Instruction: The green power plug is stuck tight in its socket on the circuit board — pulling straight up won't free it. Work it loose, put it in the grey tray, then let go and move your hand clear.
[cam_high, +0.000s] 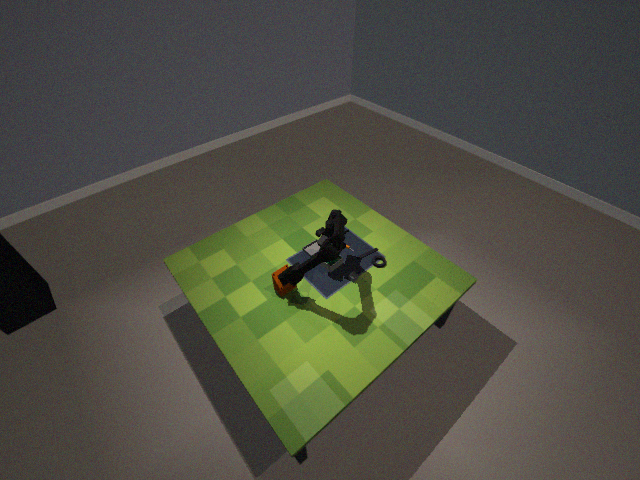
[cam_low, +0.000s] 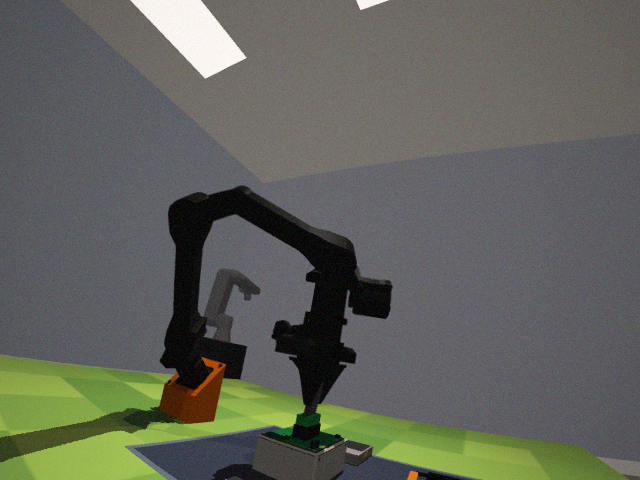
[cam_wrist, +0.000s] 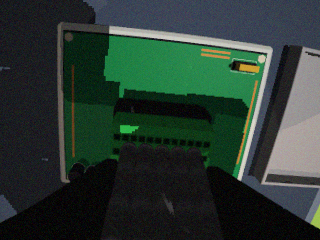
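You are gripping the dark cable bundle (cam_low: 310, 408) (cam_wrist: 162, 192) of the green power plug (cam_low: 308, 418) (cam_wrist: 162, 130) between your fingers (cam_low: 311, 403), the plug sitting at the socket on the circuit board (cam_low: 281, 438) (cam_wrist: 160, 65), while the grey tray (cam_low: 358, 454) (cam_wrist: 295, 115) is lying just beside it, unfilled by the plug.

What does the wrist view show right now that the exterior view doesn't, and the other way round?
Only the wrist view: the row of small dark openings along the green power plug, and orange lines on the circuit board.

Only the exterior view: the arm's orange base and the bright ceiling light.

Both: the plug at the board, the pincer shut on the dark cable bundle running up from the plug, and the grey tray beside the board.
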